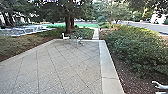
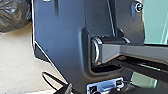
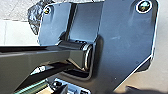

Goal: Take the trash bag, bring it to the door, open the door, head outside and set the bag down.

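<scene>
we face a paved patio, white chair at its far edge, black trash bag near us, tools open or closed we cannot tell

Diamond-jointed paving stretches ahead in soft daylight, edged by a pale concrete border. A white chair sits near the far edge (rather lonely, that one). Dense shrubs crowd the right side, and trees rise beyond, before bright green grass.
</scene>
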